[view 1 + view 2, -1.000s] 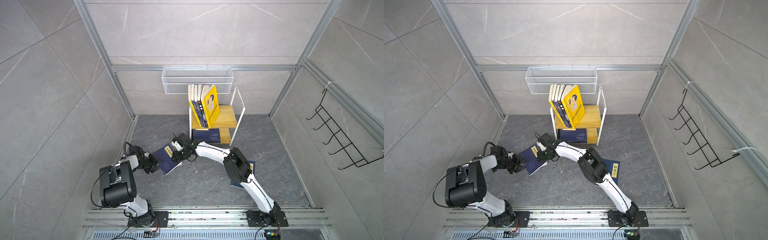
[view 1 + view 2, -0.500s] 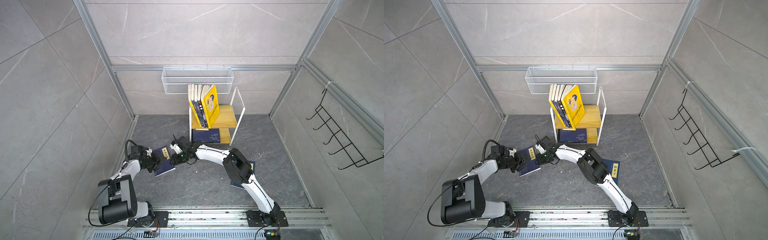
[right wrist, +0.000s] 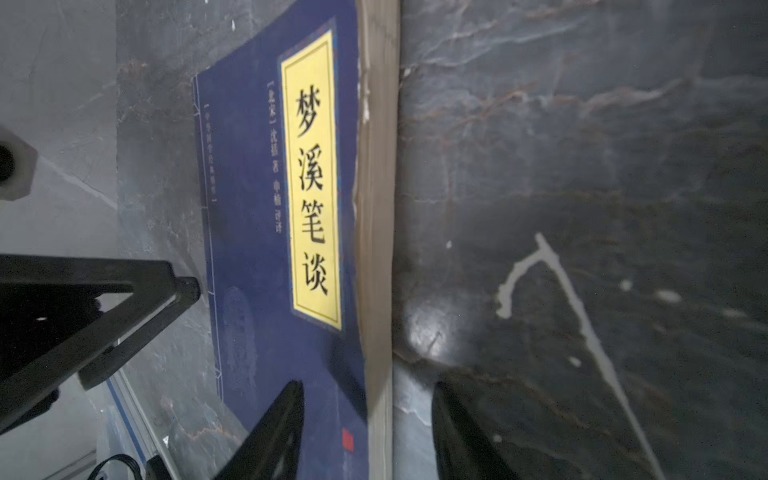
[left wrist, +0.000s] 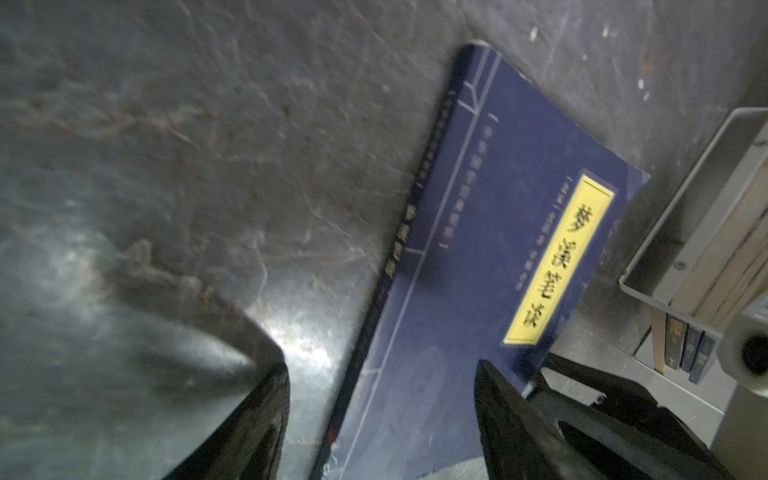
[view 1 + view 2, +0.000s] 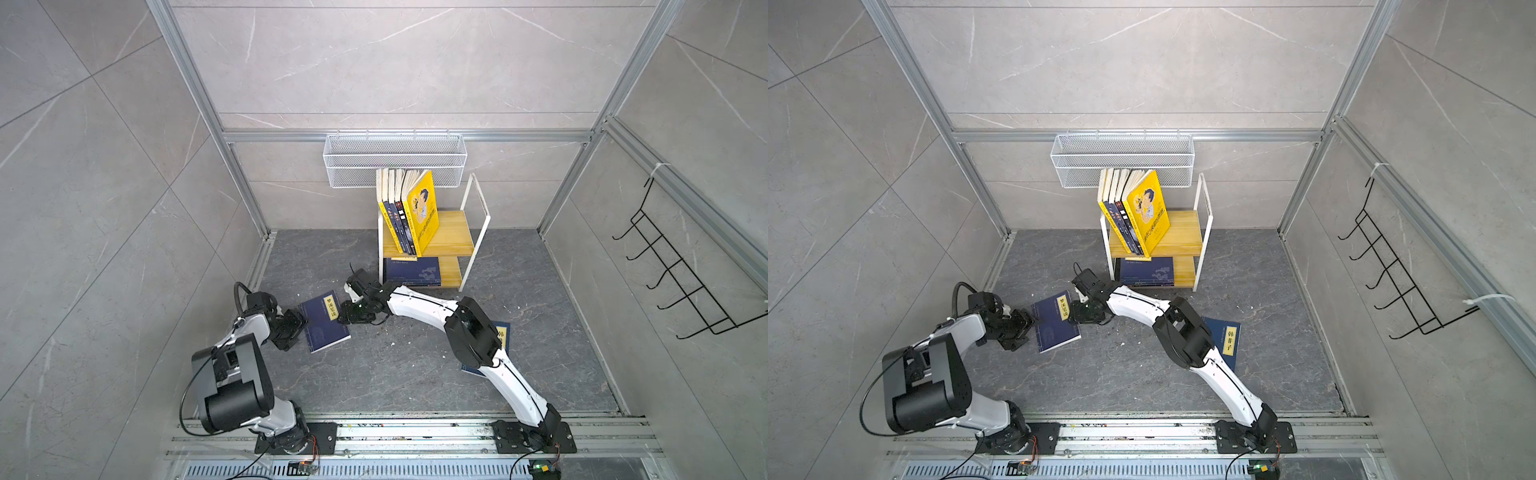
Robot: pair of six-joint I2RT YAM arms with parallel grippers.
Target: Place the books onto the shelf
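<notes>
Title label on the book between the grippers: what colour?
Title label is yellow; clearest in right wrist view.

The yellow label [image 3: 312, 183] of the navy book [image 5: 1054, 328], left of centre in a top view, reads 梦溪笔谈; the second label [image 5: 1230, 340], on another navy book [image 5: 1220, 325] right of centre, reads 韩非子

Bright top views, dim blurred close-ups
</notes>
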